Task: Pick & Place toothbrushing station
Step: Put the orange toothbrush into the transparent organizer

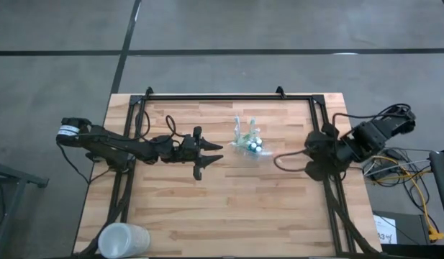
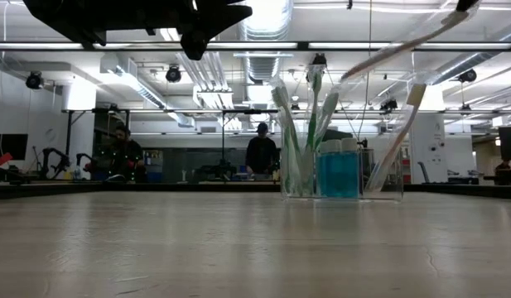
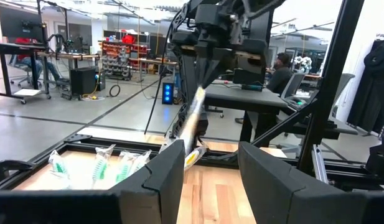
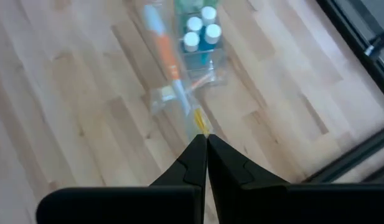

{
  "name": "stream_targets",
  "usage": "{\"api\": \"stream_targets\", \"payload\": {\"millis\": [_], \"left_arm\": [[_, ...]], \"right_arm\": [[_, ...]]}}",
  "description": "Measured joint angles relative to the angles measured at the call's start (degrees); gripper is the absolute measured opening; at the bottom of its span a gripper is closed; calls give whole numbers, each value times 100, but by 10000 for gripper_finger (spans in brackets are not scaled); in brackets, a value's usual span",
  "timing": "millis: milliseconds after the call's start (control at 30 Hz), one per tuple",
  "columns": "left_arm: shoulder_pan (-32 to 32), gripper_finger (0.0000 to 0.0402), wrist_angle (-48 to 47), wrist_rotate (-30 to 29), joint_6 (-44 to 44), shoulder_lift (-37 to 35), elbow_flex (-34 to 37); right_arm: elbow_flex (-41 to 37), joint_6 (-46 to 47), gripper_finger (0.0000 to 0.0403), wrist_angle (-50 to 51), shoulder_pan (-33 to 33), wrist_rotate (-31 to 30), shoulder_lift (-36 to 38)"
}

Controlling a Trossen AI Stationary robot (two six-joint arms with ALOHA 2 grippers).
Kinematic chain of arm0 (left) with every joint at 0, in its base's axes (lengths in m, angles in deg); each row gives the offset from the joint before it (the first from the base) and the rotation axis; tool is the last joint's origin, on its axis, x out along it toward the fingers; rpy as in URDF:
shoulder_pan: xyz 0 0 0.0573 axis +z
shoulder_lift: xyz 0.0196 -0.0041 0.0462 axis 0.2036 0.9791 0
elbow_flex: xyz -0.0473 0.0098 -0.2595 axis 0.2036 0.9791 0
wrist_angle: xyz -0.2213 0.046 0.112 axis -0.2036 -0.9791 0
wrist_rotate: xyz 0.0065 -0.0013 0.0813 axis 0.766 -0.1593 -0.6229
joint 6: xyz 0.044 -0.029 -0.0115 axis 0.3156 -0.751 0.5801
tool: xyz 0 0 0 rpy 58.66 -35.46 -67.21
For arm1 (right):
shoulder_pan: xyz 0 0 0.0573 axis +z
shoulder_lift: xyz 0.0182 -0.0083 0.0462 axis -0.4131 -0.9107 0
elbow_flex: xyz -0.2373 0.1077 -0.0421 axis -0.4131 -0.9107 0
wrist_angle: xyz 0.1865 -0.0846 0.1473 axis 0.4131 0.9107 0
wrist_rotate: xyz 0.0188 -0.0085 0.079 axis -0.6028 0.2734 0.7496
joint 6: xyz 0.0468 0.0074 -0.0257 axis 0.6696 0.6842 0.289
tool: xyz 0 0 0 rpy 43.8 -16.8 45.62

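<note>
Holding an orange-and-white toothbrush [image 4: 170, 68] by its head end, the right tool [image 4: 206, 142] is pinched shut on it above the bench [image 1: 207, 208], and the brush slants down toward the toothbrushing station [image 1: 249, 140]. That clear holder stands on the bench's far half, roughly midway between the two arms, with green and white brushes [image 2: 301, 124] upright in it and blue tubes [image 2: 338, 170] alongside them. The step in hand looks like placing: the brush's handle end hovers well above the holder's rim, and it has not gone in yet.

The left tool [image 1: 207, 153] waits just beside the holder on its left side, fingers spread, gripping nothing.

Next the right tool probably needs to tip the brush steeper, guide its handle end into a free compartment, then let go without nudging the light holder.

Room is generous toward the bench's near side, where only a frosted cup [image 1: 123, 239] sits at the left corner. The black frame rail [image 1: 229, 97] runs close behind the holder, so approach from the far side is tight
</note>
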Motion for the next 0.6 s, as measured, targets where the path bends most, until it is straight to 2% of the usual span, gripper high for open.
{"api": "stream_targets", "payload": {"millis": [600], "left_arm": [[0, 156, 7, -1, 0, 0, 0]], "right_arm": [[-470, -774, 8, 2, -1808, 941, -3]]}}
